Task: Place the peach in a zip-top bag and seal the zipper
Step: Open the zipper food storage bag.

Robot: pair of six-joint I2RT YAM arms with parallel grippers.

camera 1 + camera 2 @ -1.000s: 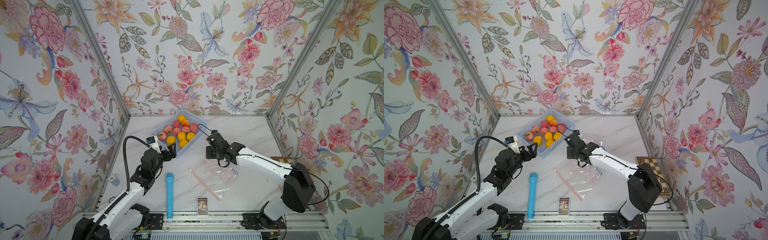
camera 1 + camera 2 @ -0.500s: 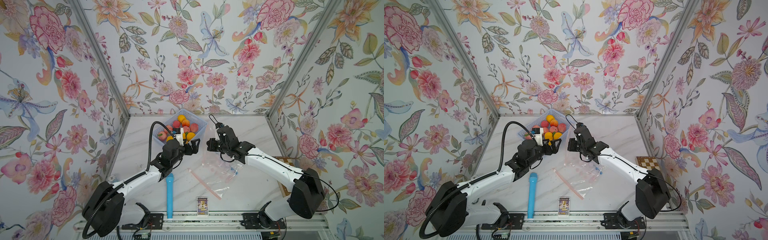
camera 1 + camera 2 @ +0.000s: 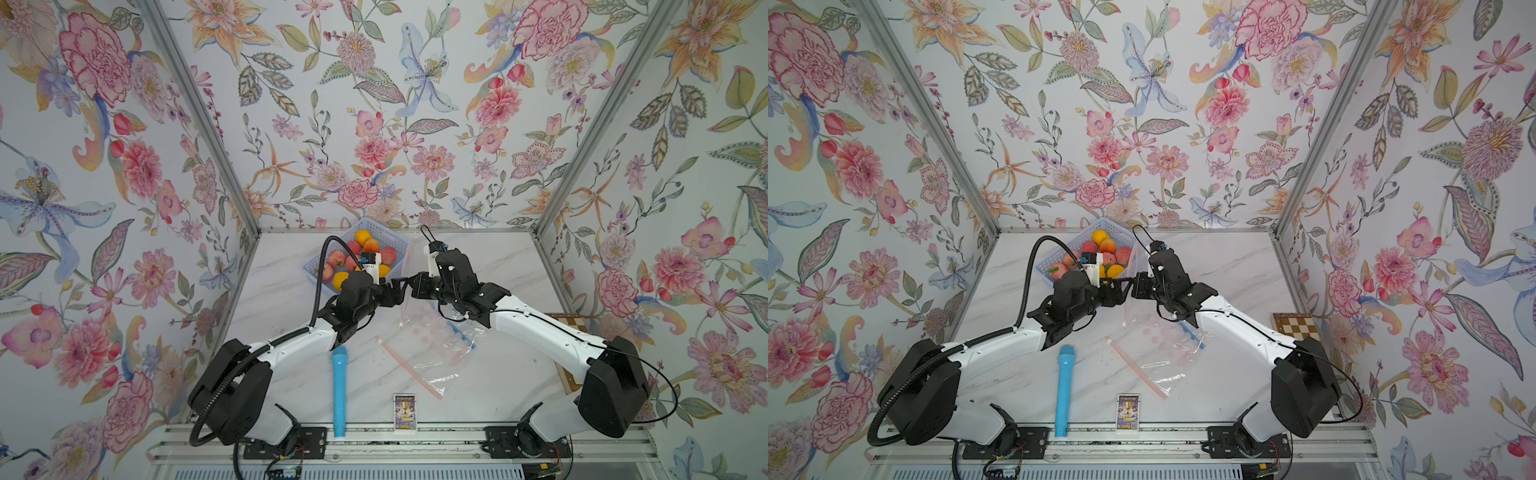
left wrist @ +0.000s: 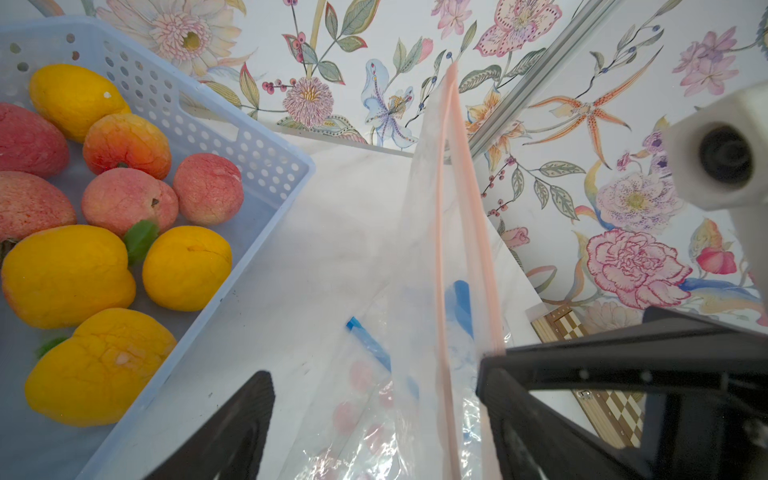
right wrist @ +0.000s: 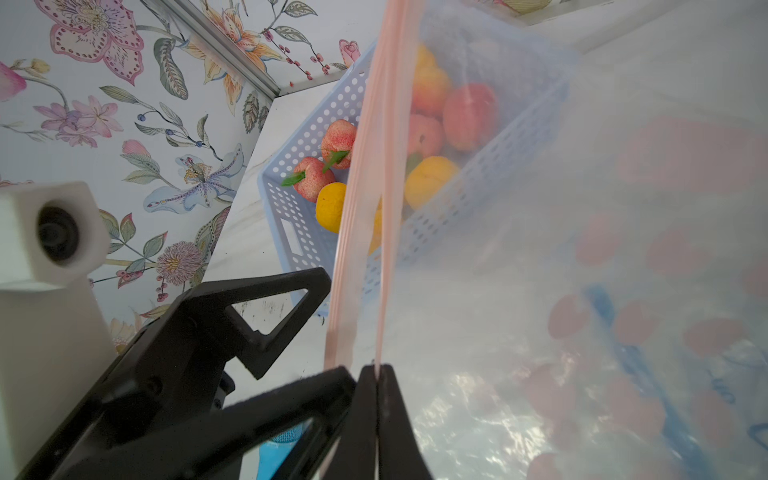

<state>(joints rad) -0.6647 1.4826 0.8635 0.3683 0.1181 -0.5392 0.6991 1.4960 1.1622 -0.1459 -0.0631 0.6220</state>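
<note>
On the marble worktop (image 3: 498,266), the blue basket (image 4: 266,166) holds every peach (image 4: 208,189) (none bagged yet), just beyond the nearer left end effector (image 4: 374,368), whose jaws gape astride the hanging zip-top bag (image 3: 432,340); the right end effector (image 5: 377,374) clamps its upright pink zipper strip (image 5: 355,208).

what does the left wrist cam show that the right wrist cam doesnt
Only the left wrist view: the chessboard, and the fruit in the basket with nothing in front. Only the right wrist view: a bit of the blue microphone. Both: the basket, fruit, hanging bag and marble table.
</note>
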